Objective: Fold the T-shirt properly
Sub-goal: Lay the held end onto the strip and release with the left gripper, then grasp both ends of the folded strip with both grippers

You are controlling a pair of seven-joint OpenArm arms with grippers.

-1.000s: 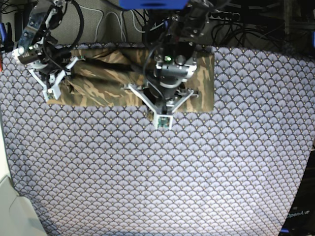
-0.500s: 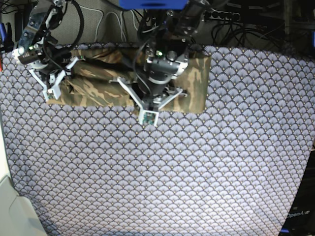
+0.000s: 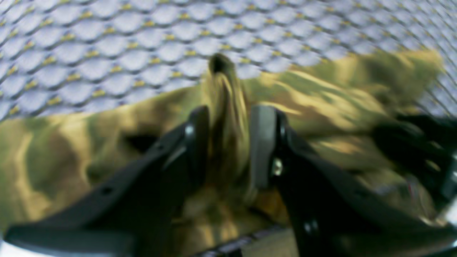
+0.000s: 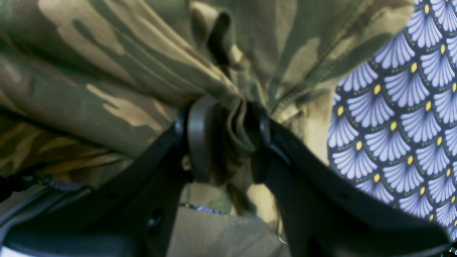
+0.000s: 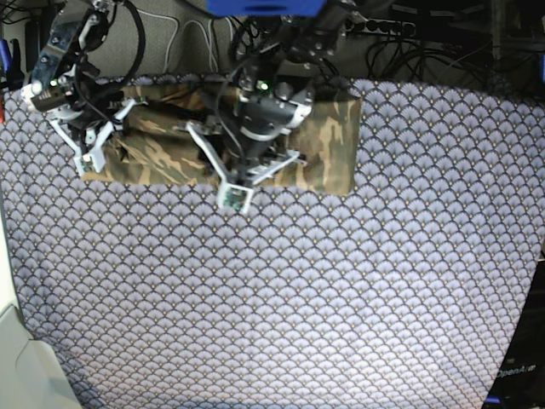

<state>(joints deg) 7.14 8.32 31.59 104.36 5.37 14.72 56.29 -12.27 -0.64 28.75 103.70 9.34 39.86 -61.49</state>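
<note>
We see the right claw (image 4: 223, 139) part open around bunched T-shirt (image 4: 107, 71); left claw (image 3: 228, 142) straddles a ridge, grip uncertain. Risk: fabric slipping, fold skews.

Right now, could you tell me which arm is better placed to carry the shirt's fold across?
Probably the left gripper: a ridge of the shirt stands between its fingers mid-garment, while the right gripper stays at the far end.

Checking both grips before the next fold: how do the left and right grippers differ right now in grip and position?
The right gripper is part open around a bunch of T-shirt near the cloth's edge; the left gripper has fabric between its jaws. In the base view, the right sits at the shirt's end, the left mid-shirt. Both sit well above the tablecloth.
</note>
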